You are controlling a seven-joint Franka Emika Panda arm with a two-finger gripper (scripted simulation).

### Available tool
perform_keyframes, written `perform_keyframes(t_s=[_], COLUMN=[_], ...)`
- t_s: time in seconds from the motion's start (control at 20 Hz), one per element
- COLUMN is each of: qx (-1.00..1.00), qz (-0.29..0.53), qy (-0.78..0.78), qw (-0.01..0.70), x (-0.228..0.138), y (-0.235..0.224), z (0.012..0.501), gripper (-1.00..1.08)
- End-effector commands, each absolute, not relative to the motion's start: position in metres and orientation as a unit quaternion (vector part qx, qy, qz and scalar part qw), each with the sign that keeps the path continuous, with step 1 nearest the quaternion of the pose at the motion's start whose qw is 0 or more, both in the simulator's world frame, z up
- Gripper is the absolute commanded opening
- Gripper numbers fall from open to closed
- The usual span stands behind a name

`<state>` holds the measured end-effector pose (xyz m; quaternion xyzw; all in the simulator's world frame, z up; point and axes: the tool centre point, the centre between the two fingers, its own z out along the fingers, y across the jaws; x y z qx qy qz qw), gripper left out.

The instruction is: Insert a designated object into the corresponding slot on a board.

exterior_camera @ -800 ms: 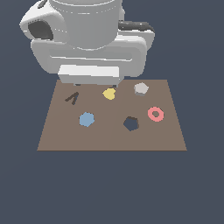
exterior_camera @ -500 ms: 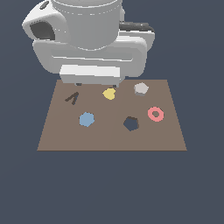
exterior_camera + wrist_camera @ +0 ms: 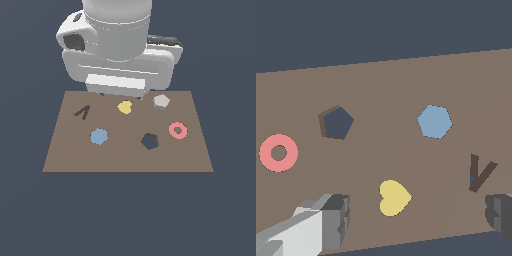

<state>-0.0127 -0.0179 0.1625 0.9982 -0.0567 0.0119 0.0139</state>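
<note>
A: How do the jaws stand?

B: In the wrist view the gripper [image 3: 416, 220] is open. One finger [image 3: 331, 217] is light grey, the other is dark, and they are wide apart with nothing between them. The yellow heart [image 3: 394, 198] lies on the board [image 3: 406, 80] below the gap, and the dark V mark [image 3: 479, 172] is near the dark finger.

A: Where is the grey block?

B: In the exterior view the grey block [image 3: 161, 101] lies flat in the upper right part of the board [image 3: 65, 150], just below the big white arm [image 3: 117, 45]. It is apart from the gripper; nothing touches it. The wrist view shows part of it, behind the left finger.

A: And the slot?

B: The slot [image 3: 149, 141] is the dark pentagon in the lower middle of the board, below the block and well apart from it. The pink ring [image 3: 178, 130] is just on its right, and the blue hexagon [image 3: 99, 136] is on its left. In the exterior view the arm hides the jaws.
</note>
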Motion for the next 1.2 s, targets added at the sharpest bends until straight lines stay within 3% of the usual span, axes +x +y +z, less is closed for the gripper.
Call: perform_keyframes(t_s=[0.0,0.6,1.15], qx=[0.997,0.982,0.967], qz=[0.011,0.005,0.001], qy=[-0.074,-0.187,-0.256], qw=[0.013,0.006,0.002], x=[-0.021,-0.068,-0.088], y=[-0.009,0.055,0.103], z=[0.153,0.096,0.059], gripper=[1.0,1.0,1.0])
